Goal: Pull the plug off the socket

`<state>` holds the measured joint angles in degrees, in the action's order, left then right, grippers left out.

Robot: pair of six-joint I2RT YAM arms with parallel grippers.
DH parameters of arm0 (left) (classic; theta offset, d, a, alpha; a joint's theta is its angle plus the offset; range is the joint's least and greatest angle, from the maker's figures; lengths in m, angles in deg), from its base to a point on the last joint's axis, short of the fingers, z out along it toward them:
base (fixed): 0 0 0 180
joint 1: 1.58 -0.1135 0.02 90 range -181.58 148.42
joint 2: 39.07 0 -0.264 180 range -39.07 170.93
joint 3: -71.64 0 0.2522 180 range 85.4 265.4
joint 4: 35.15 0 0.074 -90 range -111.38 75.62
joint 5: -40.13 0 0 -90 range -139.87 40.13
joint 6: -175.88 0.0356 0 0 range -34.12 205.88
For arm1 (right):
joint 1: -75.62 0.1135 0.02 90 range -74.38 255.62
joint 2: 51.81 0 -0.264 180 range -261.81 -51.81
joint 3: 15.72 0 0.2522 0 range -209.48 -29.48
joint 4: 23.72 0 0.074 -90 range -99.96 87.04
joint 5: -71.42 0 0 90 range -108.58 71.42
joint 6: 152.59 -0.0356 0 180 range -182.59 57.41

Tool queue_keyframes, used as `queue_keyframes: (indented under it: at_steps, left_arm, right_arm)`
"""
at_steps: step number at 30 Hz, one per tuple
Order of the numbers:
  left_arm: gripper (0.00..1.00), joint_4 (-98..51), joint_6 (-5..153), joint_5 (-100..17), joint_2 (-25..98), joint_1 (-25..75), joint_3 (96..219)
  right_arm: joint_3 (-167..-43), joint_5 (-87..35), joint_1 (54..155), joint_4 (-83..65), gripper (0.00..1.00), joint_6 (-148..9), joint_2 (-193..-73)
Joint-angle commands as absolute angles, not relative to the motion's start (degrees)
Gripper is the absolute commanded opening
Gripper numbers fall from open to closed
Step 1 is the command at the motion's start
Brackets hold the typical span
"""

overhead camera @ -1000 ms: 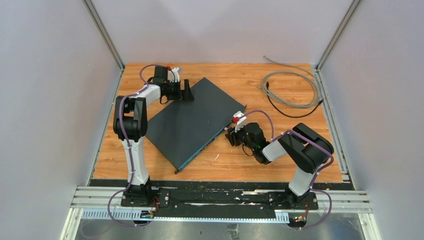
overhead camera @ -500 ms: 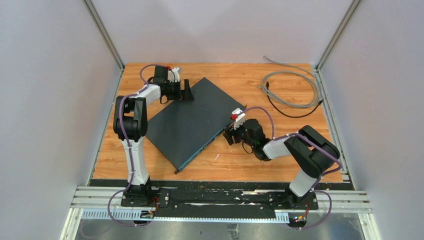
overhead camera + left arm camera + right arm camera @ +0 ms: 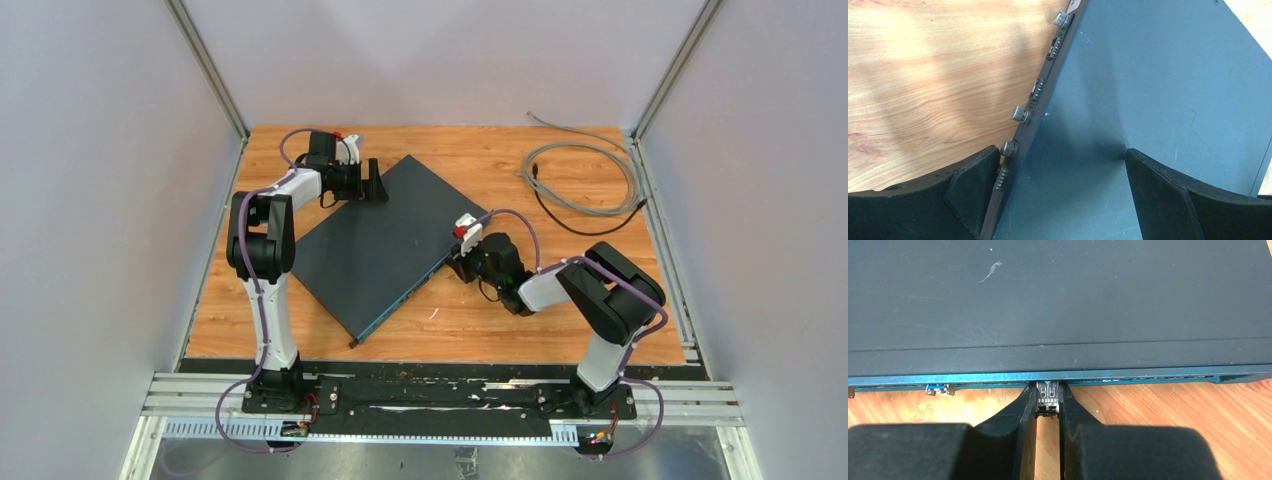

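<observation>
plug (image 3: 1047,391): small, light, hard plastic, probably latched; seated in socket on front edge of flat dark box (image 3: 1058,300) on desk (image 3: 1173,415). right tool (image 3: 1047,399) pinched narrow on plug sides, sound hold. left tool (image 3: 1062,155) spread wide astride box rear corner, clamping nothing.

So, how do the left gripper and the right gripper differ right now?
The left gripper stands wide open; the right gripper is pinched on the small plug. The left gripper straddles the far-left edge of the dark box, one finger beside it and one over its top; the right gripper meets its blue front edge head-on. Both are at the same box.
</observation>
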<state>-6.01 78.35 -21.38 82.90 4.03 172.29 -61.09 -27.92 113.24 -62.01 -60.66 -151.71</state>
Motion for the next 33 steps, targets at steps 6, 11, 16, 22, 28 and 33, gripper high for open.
queue_keyframes:
  at_steps: [6, 11, 16, 22, 28, 33]
  left_arm:
    - [0.96, 5.4, 77.4, -23.3, 86.1, 5.5, 170.5]
    - [0.96, 5.4, 77.4, -23.2, 86.2, 5.4, 170.6]
    - [0.96, 5.4, 77.0, -23.3, 86.2, 5.4, 170.6]
    - [0.96, 5.6, 76.9, -23.3, 86.2, 5.4, 170.5]
    - [0.96, 5.8, 77.0, -23.2, 86.2, 5.4, 170.5]
    - [0.96, 6.1, 77.1, -23.2, 86.3, 5.4, 170.7]
  right_arm:
    - [-56.1, -19.5, 113.0, -47.2, 0.0, -65.3, -141.2]
    - [-50.7, -13.1, 112.9, -34.6, 0.0, -70.4, -129.5]
    - [-47.9, -4.7, 112.9, -25.8, 0.04, -73.4, -119.7]
    - [-48.5, -1.8, 112.8, -22.3, 0.37, -77.2, -119.3]
    - [-49.6, -3.8, 113.3, -23.1, 0.69, -75.0, -115.7]
    - [-50.8, -9.0, 114.9, -26.6, 0.72, -71.6, -113.9]
